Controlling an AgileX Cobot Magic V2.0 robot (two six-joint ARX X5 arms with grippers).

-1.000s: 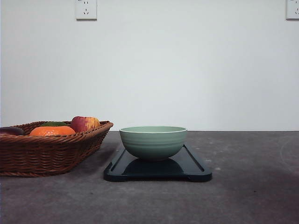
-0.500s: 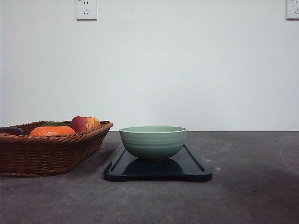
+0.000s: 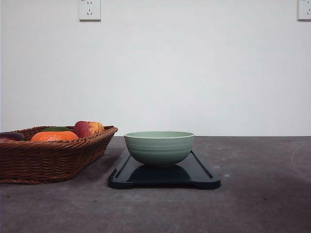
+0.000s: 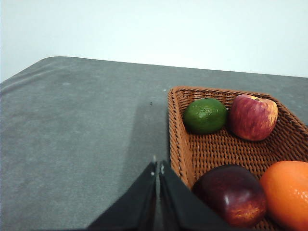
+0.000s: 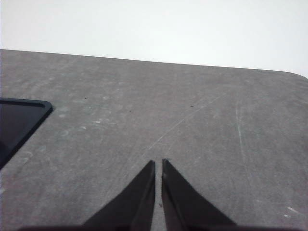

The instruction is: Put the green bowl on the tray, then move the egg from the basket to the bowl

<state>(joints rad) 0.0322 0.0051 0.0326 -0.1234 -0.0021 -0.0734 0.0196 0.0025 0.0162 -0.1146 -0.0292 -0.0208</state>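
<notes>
Sage-green ridged ceramic bowl [image 3: 159, 148] sits on dark blue-black plastic tray [image 3: 201, 174] mid-table. Brown woven wicker basket [image 3: 48, 158] at its 9 o'clock holds fruit; egg not visible. Left gripper [image 4: 157, 168] and right gripper [image 5: 159, 166] fingers pressed together, empty.

basket [image 3: 48, 155] and orange [image 4: 288, 192] cut off at edges
</notes>
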